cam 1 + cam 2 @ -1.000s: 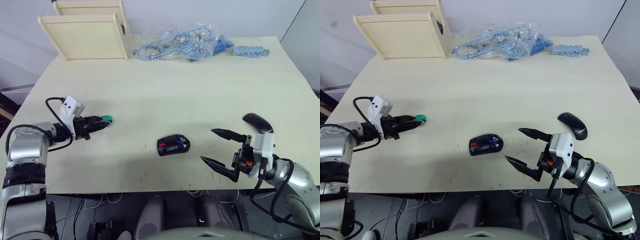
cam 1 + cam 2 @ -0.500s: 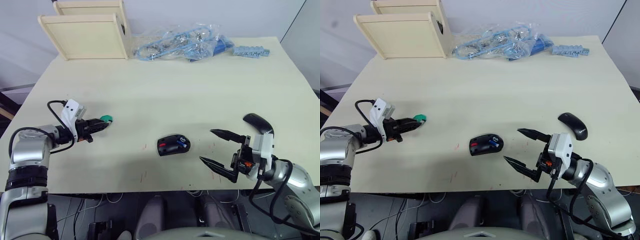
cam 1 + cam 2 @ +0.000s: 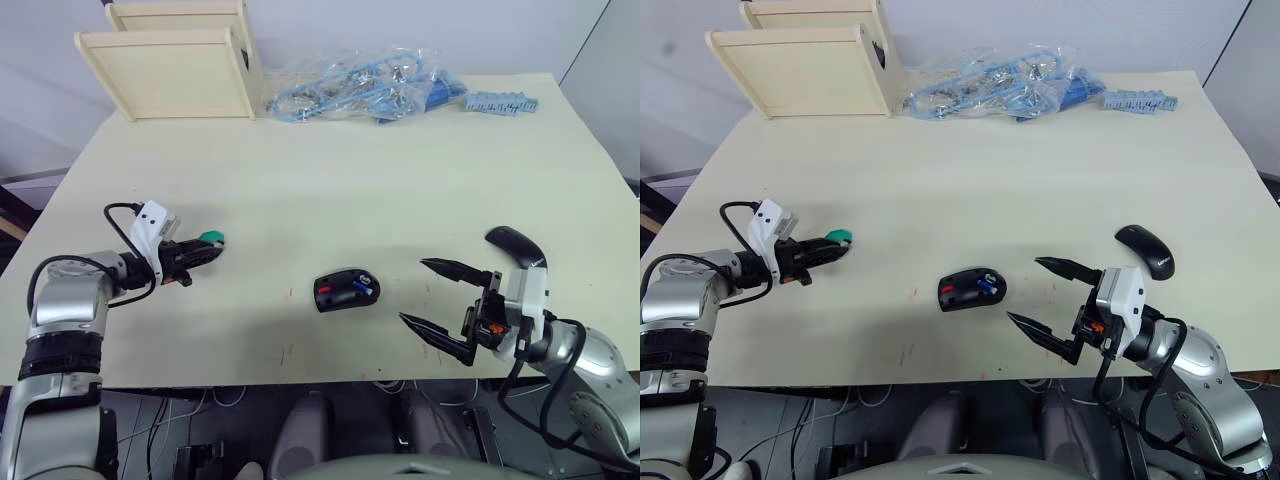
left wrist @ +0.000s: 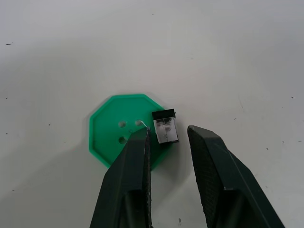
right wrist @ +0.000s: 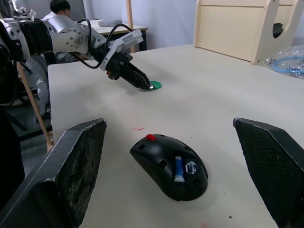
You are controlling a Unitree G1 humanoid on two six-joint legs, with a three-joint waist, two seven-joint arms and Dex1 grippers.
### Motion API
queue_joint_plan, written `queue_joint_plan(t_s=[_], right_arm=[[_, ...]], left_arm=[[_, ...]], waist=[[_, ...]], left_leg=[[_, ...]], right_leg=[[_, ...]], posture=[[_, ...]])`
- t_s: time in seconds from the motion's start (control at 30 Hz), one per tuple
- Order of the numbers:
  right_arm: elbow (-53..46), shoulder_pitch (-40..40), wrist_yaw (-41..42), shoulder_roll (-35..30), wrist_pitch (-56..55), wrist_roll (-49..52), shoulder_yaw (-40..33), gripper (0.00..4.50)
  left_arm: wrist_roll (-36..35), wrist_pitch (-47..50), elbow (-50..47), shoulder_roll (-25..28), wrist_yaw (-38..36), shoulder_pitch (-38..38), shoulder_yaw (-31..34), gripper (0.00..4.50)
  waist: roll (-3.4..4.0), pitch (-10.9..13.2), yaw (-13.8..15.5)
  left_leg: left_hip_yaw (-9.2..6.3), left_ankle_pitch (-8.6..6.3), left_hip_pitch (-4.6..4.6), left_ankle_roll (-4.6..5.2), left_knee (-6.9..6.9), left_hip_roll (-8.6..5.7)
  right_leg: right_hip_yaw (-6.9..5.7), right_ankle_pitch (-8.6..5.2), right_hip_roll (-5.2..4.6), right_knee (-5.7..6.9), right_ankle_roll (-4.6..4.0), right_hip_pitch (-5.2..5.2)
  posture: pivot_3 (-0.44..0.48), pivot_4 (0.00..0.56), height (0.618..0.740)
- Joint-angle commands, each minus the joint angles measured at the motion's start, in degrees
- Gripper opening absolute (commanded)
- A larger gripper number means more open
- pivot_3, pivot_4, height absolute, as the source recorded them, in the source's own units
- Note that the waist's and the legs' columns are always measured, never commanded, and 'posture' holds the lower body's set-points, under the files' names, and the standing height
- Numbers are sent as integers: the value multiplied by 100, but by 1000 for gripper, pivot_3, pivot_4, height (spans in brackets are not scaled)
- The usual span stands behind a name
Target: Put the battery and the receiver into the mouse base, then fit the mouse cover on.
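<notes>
The black mouse base lies near the table's front middle, with the blue battery seated in its compartment. To its left, a green disc carries the small grey receiver. My left gripper rests low at this disc, narrowly open, a fingertip on either side of the receiver's near end. The glossy mouse cover lies at the right. My right gripper stands wide open between the base and the cover, with nothing in it.
A pale wooden rack stands at the back left. A clear bag of blue cables and a blue strip lie along the far edge. A person sits in the background beyond the table.
My left wrist has crept a little to the right toward the green disc, with the fingertips staying at it. The right arm has not moved.
</notes>
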Motion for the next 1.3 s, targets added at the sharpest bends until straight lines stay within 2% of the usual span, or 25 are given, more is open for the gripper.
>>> queue_joint_plan(t_s=[0.03, 1.3], right_arm=[[-271, 31, -5, -14, -44, 110, -32, 4500], [-331, 86, -26, -13, -8, 155, -36, 4500]], left_arm=[[22, -48, -151, 28, 73, -62, 22, 1344], [257, -418, -222, 52, 122, 73, -102, 1344]], waist=[[0, 0, 0], [0, 0, 0]], left_leg=[[0, 0, 0, 0, 0, 0], [1, 0, 2, 0, 0, 0]], right_leg=[[0, 0, 0, 0, 0, 0], [3, 0, 0, 0, 0, 0]], posture=[[0, 150, 740], [0, 150, 740]])
